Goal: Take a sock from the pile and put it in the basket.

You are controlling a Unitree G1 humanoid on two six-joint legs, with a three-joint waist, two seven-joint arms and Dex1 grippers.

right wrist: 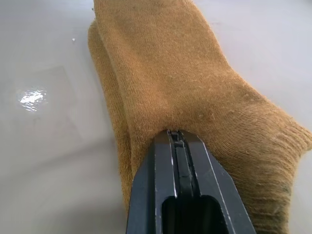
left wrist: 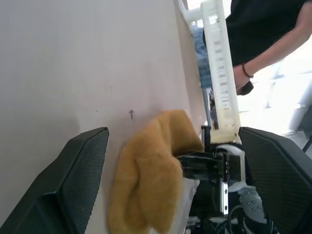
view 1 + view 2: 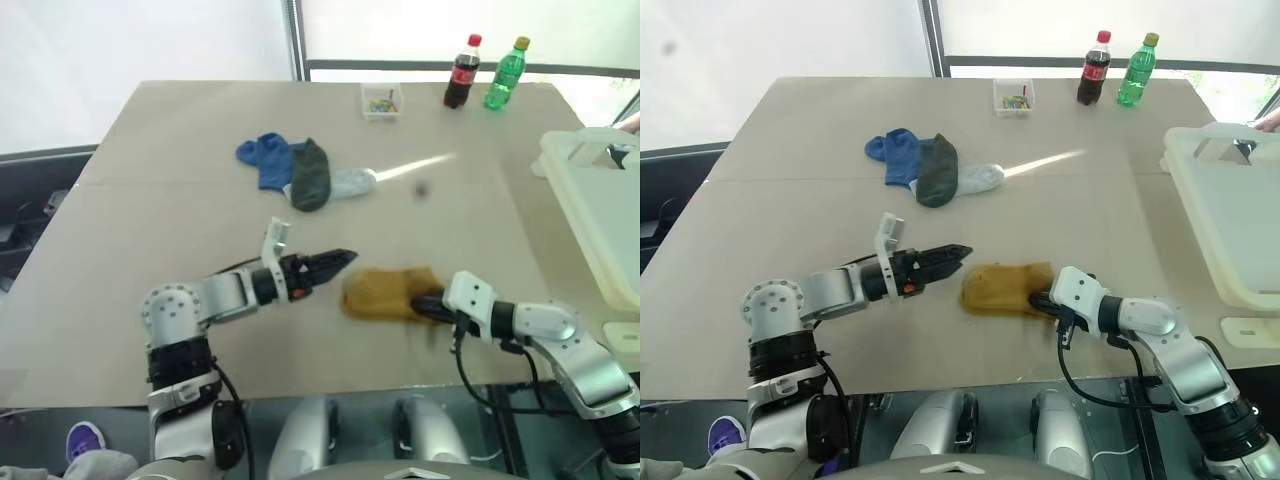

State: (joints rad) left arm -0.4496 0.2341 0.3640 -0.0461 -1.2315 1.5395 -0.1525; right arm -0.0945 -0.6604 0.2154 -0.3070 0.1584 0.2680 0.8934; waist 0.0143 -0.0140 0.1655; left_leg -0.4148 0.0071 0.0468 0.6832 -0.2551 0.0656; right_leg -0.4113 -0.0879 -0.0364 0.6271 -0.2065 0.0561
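The counter (image 3: 150,220) is plain beige. The pile (image 3: 300,172) holds a blue sock (image 3: 265,158), a dark green sock (image 3: 311,172) and a pale grey-white sock (image 3: 352,183). At the pile's 5 o'clock lies a mustard yellow sock (image 3: 385,292). The basket (image 3: 600,215) is white. At 2 o'clock from the pile stand a dark cola bottle (image 3: 461,73) with a red cap and label and a green bottle (image 3: 505,75) with a yellow cap.

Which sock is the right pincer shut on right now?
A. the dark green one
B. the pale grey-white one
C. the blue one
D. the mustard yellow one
D: the right pincer is shut on the mustard yellow sock, which lies on the table apart from the pile where the other socks lie.
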